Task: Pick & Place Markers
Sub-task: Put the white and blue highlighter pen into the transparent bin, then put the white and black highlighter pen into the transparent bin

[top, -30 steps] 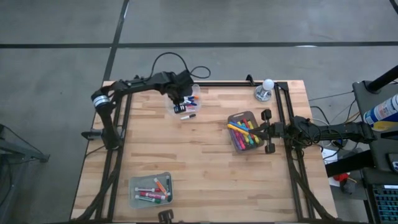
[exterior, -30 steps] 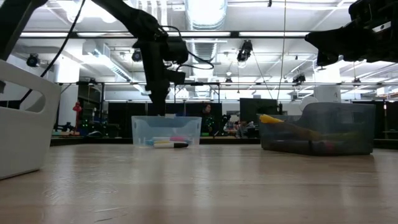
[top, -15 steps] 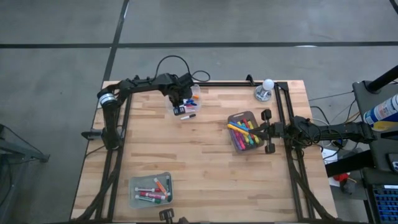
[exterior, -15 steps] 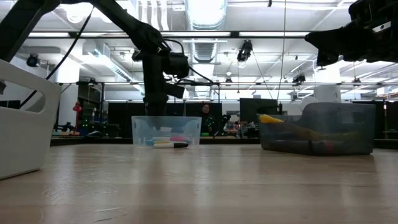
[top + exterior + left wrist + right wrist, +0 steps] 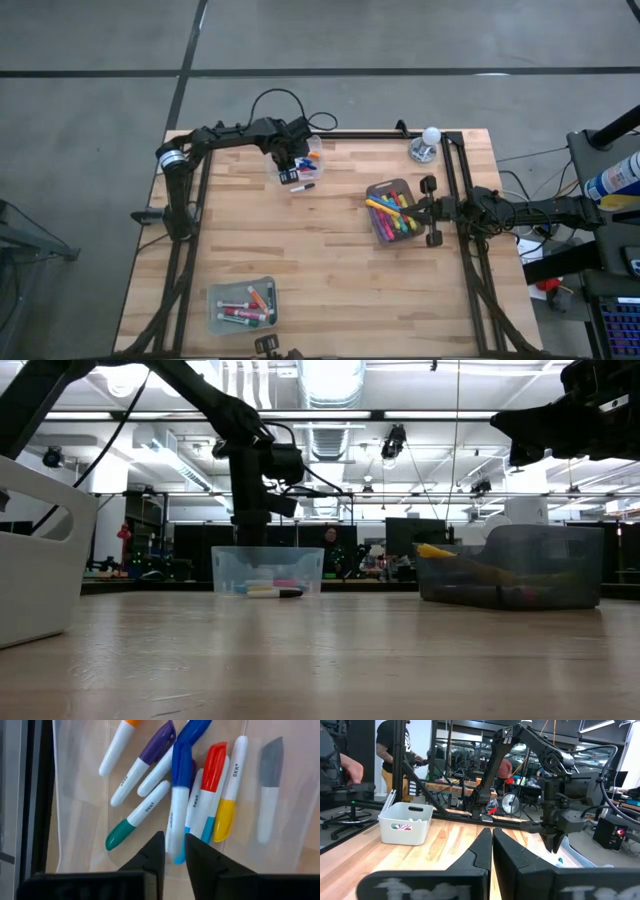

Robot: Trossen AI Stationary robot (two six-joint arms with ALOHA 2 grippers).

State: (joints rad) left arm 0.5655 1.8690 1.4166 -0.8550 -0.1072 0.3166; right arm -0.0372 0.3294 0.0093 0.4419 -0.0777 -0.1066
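Wooden table (image 5: pixel 320 270), three marker bins (image 5: pixel 241 306), one loose marker (image 5: pixel 304 187)

Capped markers (image 5: pixel 150 810) lying jumbled in mixed colours, a blue one (image 5: pixel 179 795) sitting below the part-open left gripper, others (image 5: pixel 393 214) lying binned elsewhere

The letters "SKK" can be read on the white barrels of several markers in the left wrist view, among them the green-capped marker (image 5: pixel 138 821), the purple-capped marker (image 5: pixel 142 762) and the yellow-capped marker (image 5: pixel 229 790). Blurred lettering shows on the right gripper's fingers in the right wrist view.
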